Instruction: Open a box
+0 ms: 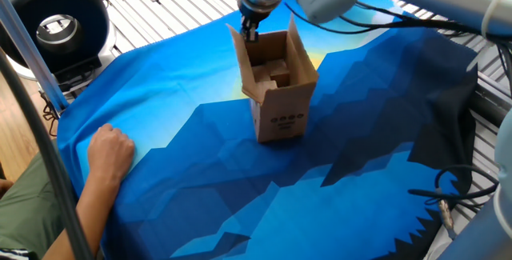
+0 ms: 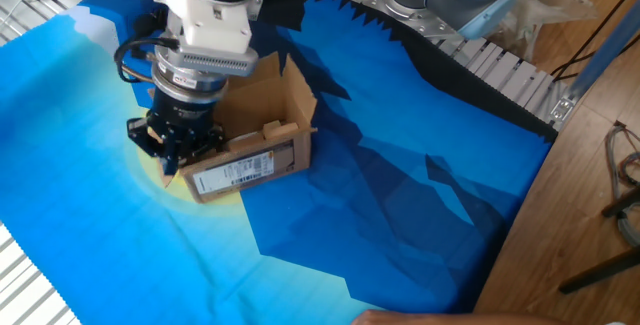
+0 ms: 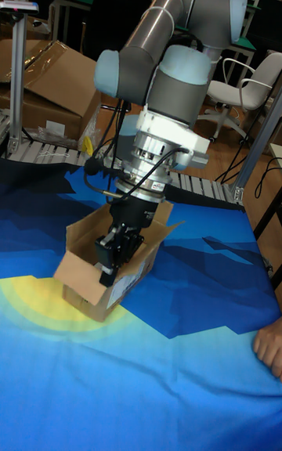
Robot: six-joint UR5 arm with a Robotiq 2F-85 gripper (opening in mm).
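Observation:
The box [image 1: 278, 92] is a small brown carton standing upright on the blue cloth, top flaps spread open and smaller brown pieces showing inside. Its white label [image 2: 240, 172] faces the camera in the other fixed view, where the box [image 2: 268, 130] lies right of the gripper. My gripper [image 1: 251, 30] hangs at the box's far left top corner, fingers close together and pressing on the flap there. From the other side the gripper [image 2: 170, 151] covers most of that flap. In the tall view the gripper [image 3: 108, 261] sits at the near wall of the box [image 3: 78, 283].
A person's hand [image 1: 110, 152] rests on the cloth [image 1: 200, 180] at the front left, also showing as a hand [image 3: 269, 351] at the right edge. A black round device [image 1: 54, 22] stands at the back left. Cables [image 1: 448, 200] lie at the right. A large carton [image 3: 47, 87] sits behind the table.

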